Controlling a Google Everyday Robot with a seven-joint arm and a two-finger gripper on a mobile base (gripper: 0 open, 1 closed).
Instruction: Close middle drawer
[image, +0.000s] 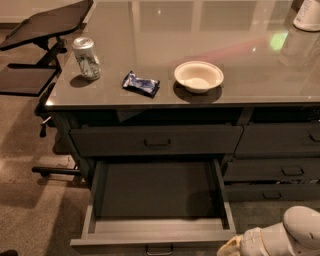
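Middle drawer pulled wide open under a glossy grey worktop, robot hand low at the right corner.

Camera view: the middle drawer (155, 192) stands fully out from the cabinet, its plain grey inside bare and its front at the bottom edge of the view. The shut top drawer (157, 141) is above it, and more shut drawers (280, 172) are to the right. The white hand (240, 246) sits just beside the open drawer's front right corner; whether it is apart or together cannot be told. The worktop (240, 45) carries a soda can (86, 58), a blue snack packet (141, 83), a white bowl (198, 76) and a white container (307, 15) at the far right corner. Brown concrete (30, 215) covers the floor, and a black tilted stand (45, 22) is at the left.
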